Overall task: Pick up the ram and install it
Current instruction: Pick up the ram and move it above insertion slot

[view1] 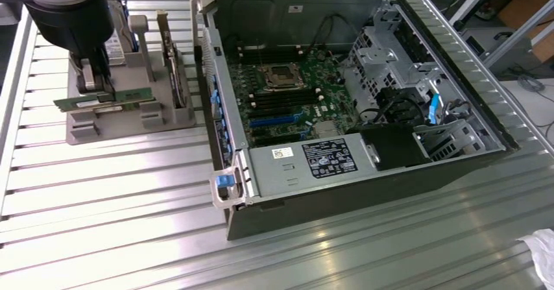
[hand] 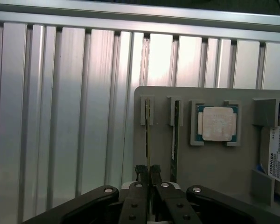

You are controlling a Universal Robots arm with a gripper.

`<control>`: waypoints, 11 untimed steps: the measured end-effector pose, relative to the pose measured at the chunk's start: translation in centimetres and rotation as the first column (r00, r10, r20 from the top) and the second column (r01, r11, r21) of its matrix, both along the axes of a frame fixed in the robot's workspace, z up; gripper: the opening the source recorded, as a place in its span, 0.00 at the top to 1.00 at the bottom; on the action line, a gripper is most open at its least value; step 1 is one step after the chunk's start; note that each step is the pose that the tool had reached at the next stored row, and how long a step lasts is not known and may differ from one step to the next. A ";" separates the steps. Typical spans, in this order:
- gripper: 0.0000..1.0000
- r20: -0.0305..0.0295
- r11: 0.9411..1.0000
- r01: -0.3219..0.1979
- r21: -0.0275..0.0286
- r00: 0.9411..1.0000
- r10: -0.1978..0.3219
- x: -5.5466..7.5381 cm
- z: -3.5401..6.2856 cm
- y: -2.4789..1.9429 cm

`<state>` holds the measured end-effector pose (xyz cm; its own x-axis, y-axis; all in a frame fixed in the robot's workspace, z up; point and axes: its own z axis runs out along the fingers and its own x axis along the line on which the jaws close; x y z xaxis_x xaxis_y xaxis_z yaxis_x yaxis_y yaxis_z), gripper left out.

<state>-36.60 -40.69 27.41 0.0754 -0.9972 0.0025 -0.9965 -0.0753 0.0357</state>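
While the arm stands over the grey holder (view1: 130, 122) at the exterior view's left, the gripper (view1: 93, 90) reaches down over it. Its fingers (hand: 141, 179) are drawn almost together, pinching the thin top edge of the ram (hand: 148, 140). That ram (view1: 108, 100) is a narrow green stick held on edge above the empty slot nearest the holder's outer side. It has risen from its slot. A second, matching stick (hand: 176, 135) stands in the neighbouring slot, just beside the first and apart from the fingers. Beyond it in the same holder lie the square silver CPU (hand: 217, 123) in its recess and a labelled hard drive (hand: 279, 156). The open computer case (view1: 259, 205) lies on the ribbed aluminium bench (view1: 104, 193) just beside the holder. Its motherboard (view1: 290, 85) faces upward, with the power supply (view1: 303, 163) at the near end.
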 end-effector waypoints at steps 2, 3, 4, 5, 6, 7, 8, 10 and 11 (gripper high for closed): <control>0.87 0.000 1.000 0.000 0.000 1.000 0.000 0.0 0.10 0.00; 0.87 0.000 1.000 0.000 0.000 1.000 0.000 0.0 0.15 0.00; 0.87 0.000 1.000 0.000 0.000 1.000 0.000 0.0 0.21 0.00; 0.87 0.000 1.000 0.000 0.000 1.000 0.000 0.0 0.30 0.00; 0.87 0.000 1.000 0.000 0.000 1.000 0.000 0.0 0.38 0.00; 0.87 0.000 1.000 0.000 0.000 1.000 0.000 0.0 0.46 0.00; 0.87 0.000 1.000 0.000 0.000 1.000 0.000 0.0 0.51 0.00; 0.87 0.000 1.000 0.000 0.000 1.000 0.000 0.0 0.63 0.00; 0.87 0.000 1.000 0.000 0.000 1.000 0.000 0.0 0.69 0.00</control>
